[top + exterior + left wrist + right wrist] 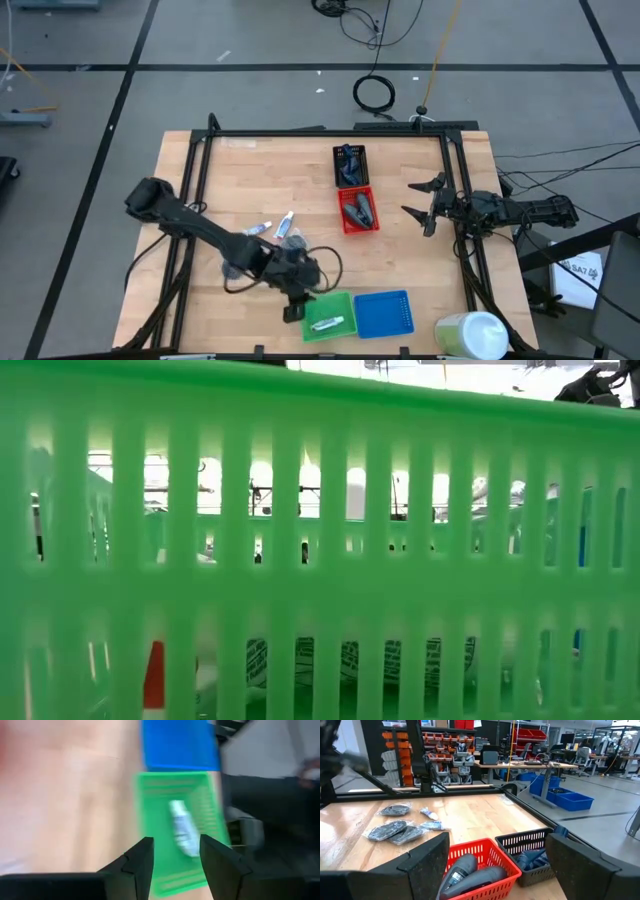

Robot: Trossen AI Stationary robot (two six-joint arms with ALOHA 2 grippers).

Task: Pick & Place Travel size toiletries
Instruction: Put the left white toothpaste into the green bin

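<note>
Seen from above, the table (200, 180) is lying mostly bare across its far-left half, from nine to twelve o'clock, giving open passage there. Near the centre, a red basket (359, 211) and a black basket (350, 165) are standing touching each other, blocking the one o'clock lane. At six o'clock, a green basket (331, 314) and a blue basket (385, 313) are sitting side by side along the near edge, with a white cylinder (470, 334) at five o'clock. The left arm (200, 228) is stretching across from nine o'clock toward the green basket. The right gripper (418, 198) is hovering at three o'clock, fingers spread. Small wrapped items (280, 232) are lying just left of centre.
</note>
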